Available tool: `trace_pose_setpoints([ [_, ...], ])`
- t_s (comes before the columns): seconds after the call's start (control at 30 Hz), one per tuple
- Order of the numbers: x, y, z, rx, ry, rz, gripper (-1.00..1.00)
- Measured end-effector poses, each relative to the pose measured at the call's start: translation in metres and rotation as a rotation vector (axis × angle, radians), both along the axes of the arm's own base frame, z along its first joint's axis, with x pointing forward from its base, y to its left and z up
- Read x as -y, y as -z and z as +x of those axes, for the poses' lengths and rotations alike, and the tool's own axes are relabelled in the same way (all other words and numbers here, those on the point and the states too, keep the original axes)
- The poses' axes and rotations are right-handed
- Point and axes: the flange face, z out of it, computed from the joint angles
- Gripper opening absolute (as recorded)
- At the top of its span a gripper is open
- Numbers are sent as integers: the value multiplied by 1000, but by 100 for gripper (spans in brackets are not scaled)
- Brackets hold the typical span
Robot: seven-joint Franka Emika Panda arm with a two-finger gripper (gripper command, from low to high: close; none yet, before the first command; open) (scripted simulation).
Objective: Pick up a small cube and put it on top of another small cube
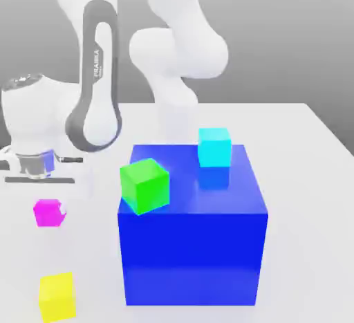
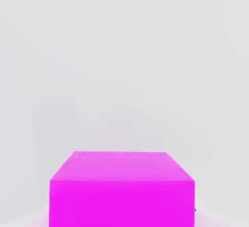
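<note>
In the exterior view, I see my white arm [image 1: 100, 72] come down on the exterior view's left. My hand [image 1: 50, 205] is low there, closed on the pink cube [image 1: 48, 214]. The pink cube is by the table [image 1: 304, 190], left of the big blue box [image 1: 193, 256]. I can't tell if the cube touches the table. A small pale bit of the hand covers one top corner of the cube.

The yellow cube [image 1: 57, 297] is nearer to the exterior camera than the pink one, also on the left. It is turned a little. The green cube [image 1: 145, 186] is at the near left corner of the blue box's top, turned and tipped, and it pokes out past the side. I can't tell just how it sits on the box. The light blue cube [image 1: 214, 147] sits flat on top of the blue box, toward the back and to the right of the green one.

In the hand view, I see the pink cube very close. Its top and one flat side face me. The pale table is behind it.
</note>
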Motion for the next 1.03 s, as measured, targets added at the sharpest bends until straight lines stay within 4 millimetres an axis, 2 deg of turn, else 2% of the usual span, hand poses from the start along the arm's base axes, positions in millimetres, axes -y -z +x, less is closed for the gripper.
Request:
trace_pose_setpoints([
  [0.07,2,-13,7,1,42,13,-100],
  [0.17,-9,-41,40,5,78,30,-100],
  [0.27,-35,-76,80,8,85,41,-100],
  [0.37,-61,-114,110,8,110,52,-100],
  [0.53,-124,-182,149,3,131,72,-100],
  [0.7,-204,-252,165,-3,116,39,-100],
  [0.73,-216,-256,166,-1,108,19,-100],
  [0.77,-222,-249,166,0,104,10,-100],
  [0.83,-226,-225,167,0,101,2,-100],
  [0.87,-227,-212,166,1,101,1,100],
  [1.03,-227,-212,166,1,101,1,100],
])
